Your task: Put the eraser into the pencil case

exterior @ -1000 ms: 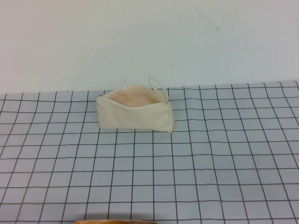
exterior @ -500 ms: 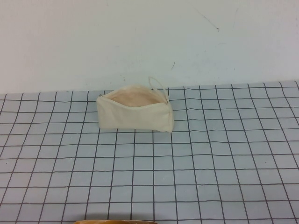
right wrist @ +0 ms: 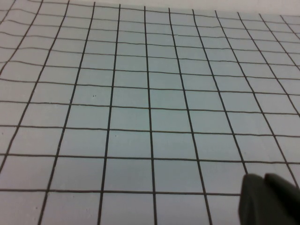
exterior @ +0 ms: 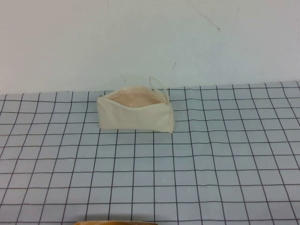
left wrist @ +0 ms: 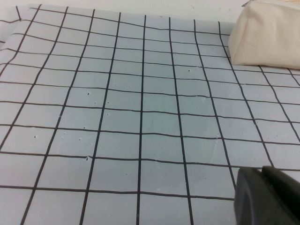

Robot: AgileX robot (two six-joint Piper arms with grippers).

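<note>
The cream-white pencil case [exterior: 135, 114] stands at the far middle of the gridded cloth, its zip open, peach lining showing and a thin cord loop at its right end. It also shows in the left wrist view [left wrist: 267, 35]. The eraser is not in view. My left gripper [left wrist: 262, 194] shows only in its wrist view, low over bare cloth and well short of the case, fingers pressed together and empty. My right gripper [right wrist: 267, 199] shows only in its wrist view over bare cloth, fingers together and empty. Neither arm shows in the high view.
The light-blue cloth with a black grid [exterior: 187, 164] covers the table up to a white wall at the back. A thin orange-brown edge [exterior: 117, 222] shows at the near middle edge of the high view.
</note>
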